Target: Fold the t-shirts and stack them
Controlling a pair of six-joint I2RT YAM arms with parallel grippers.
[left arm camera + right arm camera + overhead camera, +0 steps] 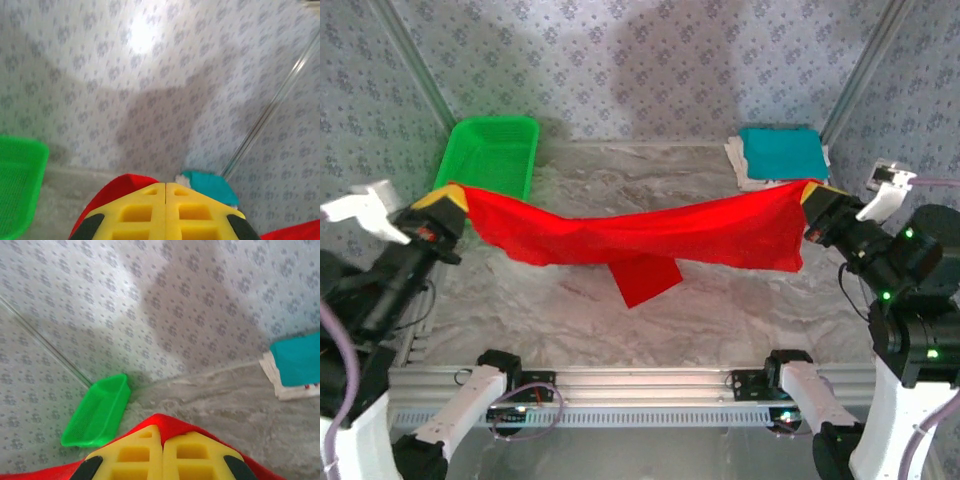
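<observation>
Left end effector [450,198] and right end effector [812,192] each pinch an end of the red shirt [650,235], slung sagging above the table [720,310] mid-fold; next it likely needs lowering flat onto the table and doubling over.

Whitish t-shirt [738,170], 1 o'clock: mostly under teal t-shirt [782,153]. Red t-shirt [650,235] corners: hidden inside clamped left gripper [450,197] and right gripper [811,190]
</observation>
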